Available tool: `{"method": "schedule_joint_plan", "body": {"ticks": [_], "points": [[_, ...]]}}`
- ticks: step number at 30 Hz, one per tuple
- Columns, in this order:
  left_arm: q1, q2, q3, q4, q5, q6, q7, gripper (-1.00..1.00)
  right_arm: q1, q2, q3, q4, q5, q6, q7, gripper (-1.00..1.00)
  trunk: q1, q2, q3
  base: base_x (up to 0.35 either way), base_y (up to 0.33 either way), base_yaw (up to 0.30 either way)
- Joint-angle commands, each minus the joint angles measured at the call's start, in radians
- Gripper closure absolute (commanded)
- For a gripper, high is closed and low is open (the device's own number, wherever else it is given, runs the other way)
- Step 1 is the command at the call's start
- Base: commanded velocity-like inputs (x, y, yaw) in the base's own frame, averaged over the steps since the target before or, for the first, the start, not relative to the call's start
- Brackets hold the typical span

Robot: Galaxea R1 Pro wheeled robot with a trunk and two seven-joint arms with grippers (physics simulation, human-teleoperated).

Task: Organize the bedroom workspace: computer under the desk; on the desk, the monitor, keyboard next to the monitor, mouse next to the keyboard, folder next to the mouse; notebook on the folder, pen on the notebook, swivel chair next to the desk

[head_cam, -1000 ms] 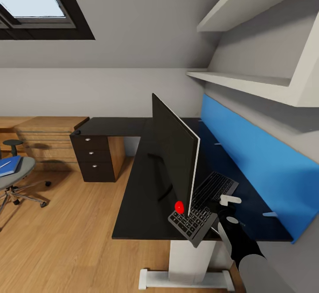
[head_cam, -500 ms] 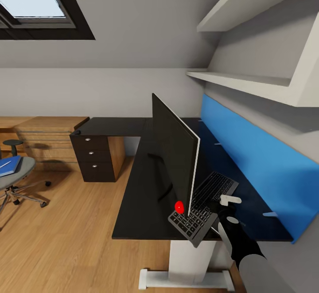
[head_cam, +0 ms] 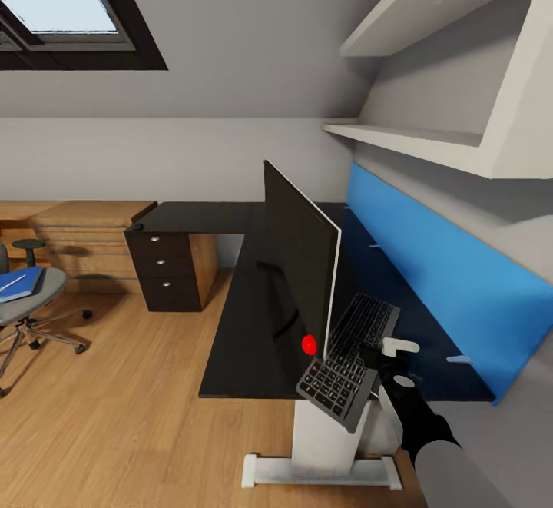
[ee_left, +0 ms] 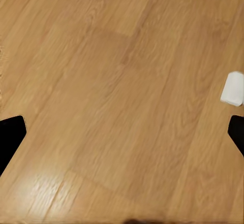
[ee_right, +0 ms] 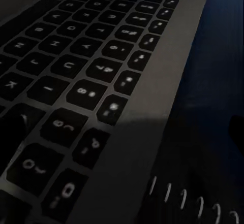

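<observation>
The keyboard (head_cam: 349, 354) lies on the black counter (head_cam: 238, 316), just behind the monitor (head_cam: 301, 273) on the side toward the blue wall panel (head_cam: 430, 277), and its near end sticks out past the counter's front edge with nothing under it. The right gripper (head_cam: 384, 358) is at the keyboard's near right edge, and the right wrist view looks along the keys (ee_right: 86, 76) and the grey frame from very close. Whether the fingers are clamped on the frame or only resting beside it cannot be told, since the dark arm hides the contact. The left gripper (ee_left: 122, 132) hangs over bare wooden floor (ee_left: 112, 82) with its fingers spread wide and nothing between them. The keyboard looks light, thin and stiff, so it should lift or slide as one piece, but its smooth frame could slip from a shallow pinch, and the overhanging end may tip down if released. The plain frame strip along the long edge seems the best place to hold, since a grip on the keys would press them and give poor purchase. The monitor stands upright on two spread, low dark feet very close by and looks easy to knock over. The folder (head_cam: 19, 285) lies on the chair (head_cam: 31, 300), well apart, with the pen (head_cam: 11, 283) on it.
</observation>
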Motion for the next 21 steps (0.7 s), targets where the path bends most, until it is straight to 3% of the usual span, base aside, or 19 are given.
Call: {"method": "schedule_joint_plan", "body": {"ticks": [1,14,21], "points": [[0.000,0.001,-0.006,0.000,0.011,-0.006,0.006,-1.00,0.000,0.001,-0.007,0.012,0.008,-0.001,-0.001,-1.00,0.000,-0.001,-0.001,-0.269,0.000,0.000],[0.000,0.001,-0.006,0.000,0.011,-0.006,0.006,-1.00,0.000,0.001,-0.007,0.012,0.008,-0.001,-0.001,-1.00,0.000,-0.001,-0.001,-0.164,-0.033,0.000],[0.000,0.001,-0.006,0.001,0.011,-0.006,0.006,-1.00,0.000,0.001,-0.007,0.012,0.008,-0.001,-0.001,-1.00,0.000,-0.001,-0.001,-0.030,-0.021,0.000]]}}
